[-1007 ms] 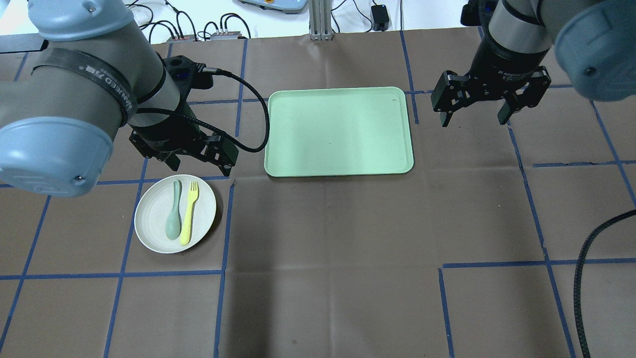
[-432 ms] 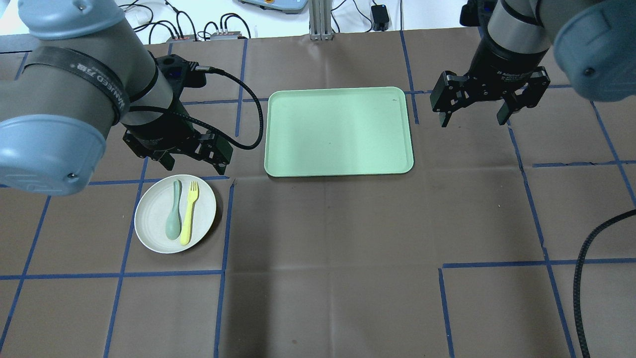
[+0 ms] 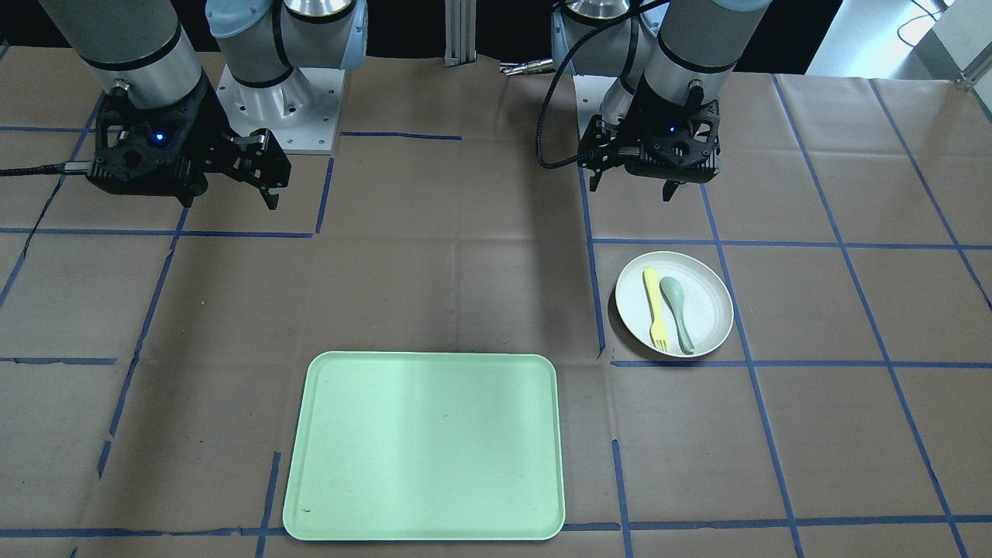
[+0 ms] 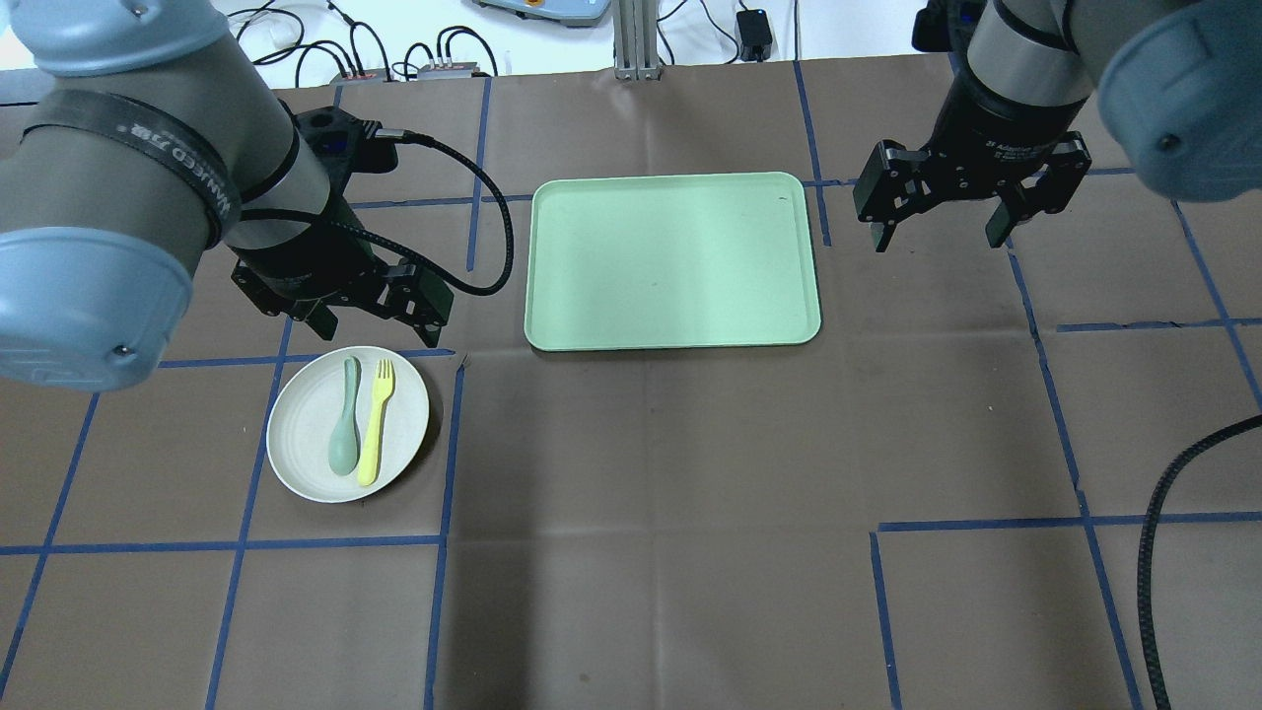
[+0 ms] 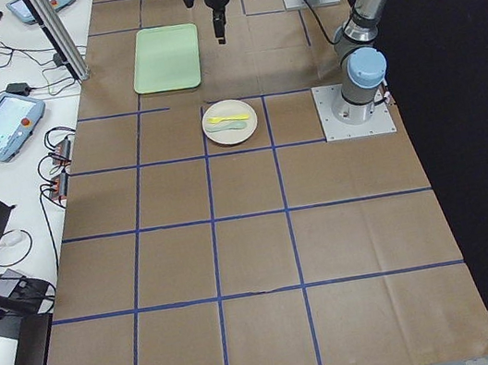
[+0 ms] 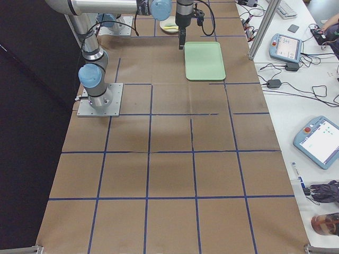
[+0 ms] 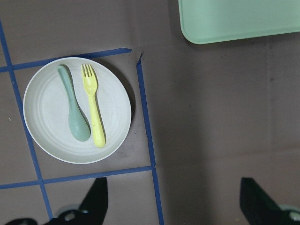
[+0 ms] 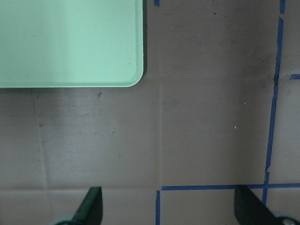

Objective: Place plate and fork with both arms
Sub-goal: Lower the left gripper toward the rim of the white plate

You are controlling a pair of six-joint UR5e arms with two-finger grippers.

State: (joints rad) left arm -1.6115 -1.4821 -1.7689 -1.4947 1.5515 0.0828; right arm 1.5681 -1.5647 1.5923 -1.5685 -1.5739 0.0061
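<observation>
Plate (image 4: 296, 444) w/ fork (image 4: 376, 422), spoon (image 4: 344, 449) on table (image 4: 651, 513).
L gripper (image 4: 378, 328), R gripper (image 4: 937, 242) apart; L partly hidden under arm; wrist cams crop fingertips.

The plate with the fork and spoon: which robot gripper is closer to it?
Left. The left gripper hovers close by the plate; the right gripper hangs far off, beyond the opposite end of the green tray.
</observation>
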